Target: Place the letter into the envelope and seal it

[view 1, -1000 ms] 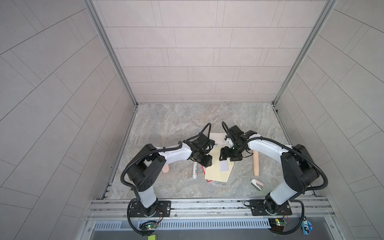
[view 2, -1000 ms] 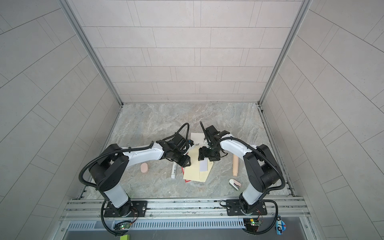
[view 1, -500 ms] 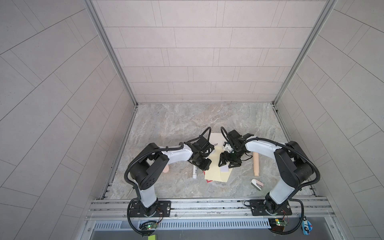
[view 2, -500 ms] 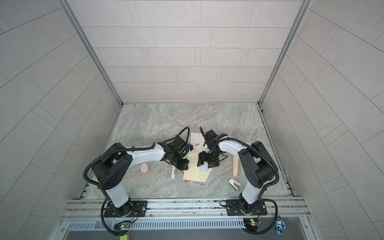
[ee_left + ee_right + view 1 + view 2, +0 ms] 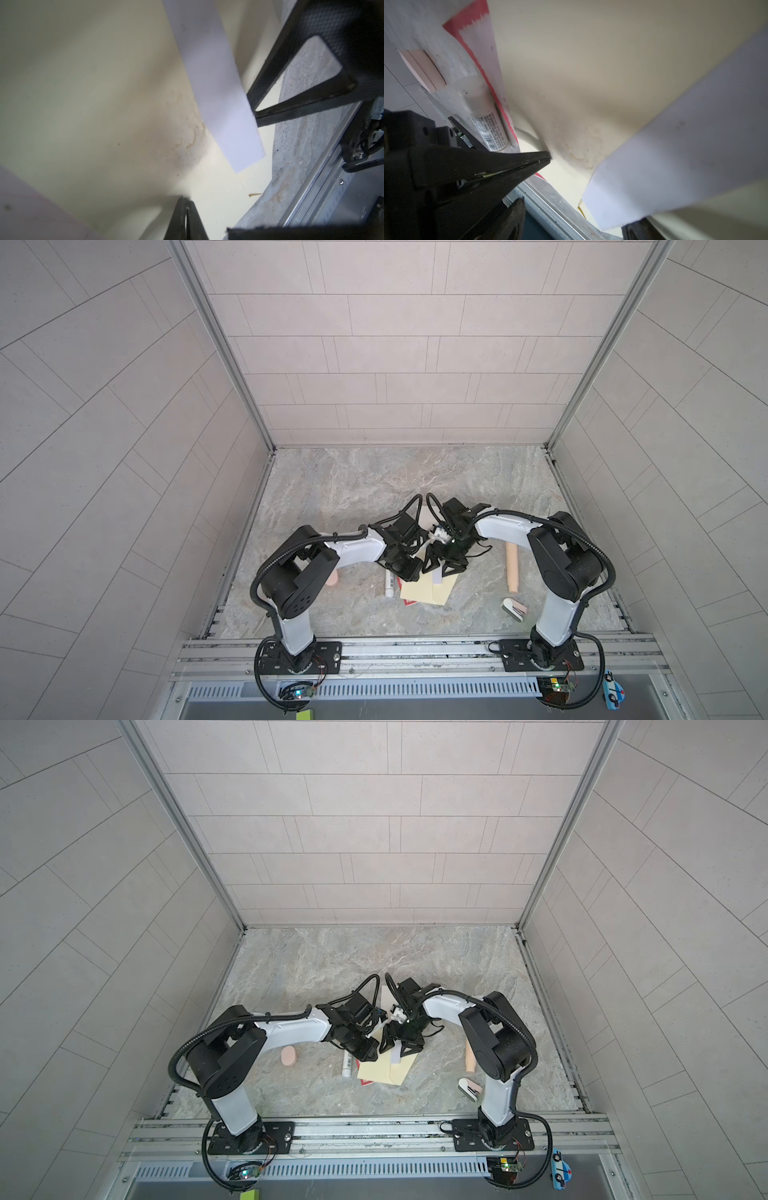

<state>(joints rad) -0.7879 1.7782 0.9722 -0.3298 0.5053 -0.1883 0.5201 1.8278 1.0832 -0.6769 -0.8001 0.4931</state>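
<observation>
The cream envelope (image 5: 93, 93) fills both wrist views as a raised sheet with a brownish stain near its edge. My left gripper (image 5: 186, 202) is shut just inside that edge, and the right wrist view shows its tips resting on the envelope (image 5: 591, 72). The letter (image 5: 218, 83), a lilac-white strip, lies against the envelope, with one long edge touching a finger (image 5: 291, 83) of my right gripper. My right gripper (image 5: 573, 216) is open, and the letter (image 5: 675, 155) ends just above it. In both top views my left gripper (image 5: 411, 572) and right gripper (image 5: 441, 570) nearly meet over the papers.
A pale yellow paper (image 5: 428, 595) lies flat under the grippers on a red-edged packet (image 5: 409, 602). A white glue stick (image 5: 390, 585) and a pink oval block (image 5: 332, 578) sit to the left. A wooden dowel (image 5: 512, 568) and a small white-pink piece (image 5: 514, 609) lie right.
My left gripper is shut, with its tips on the envelope just inside the edge. My right gripper has moved toward the front and left, closer to the left gripper.
</observation>
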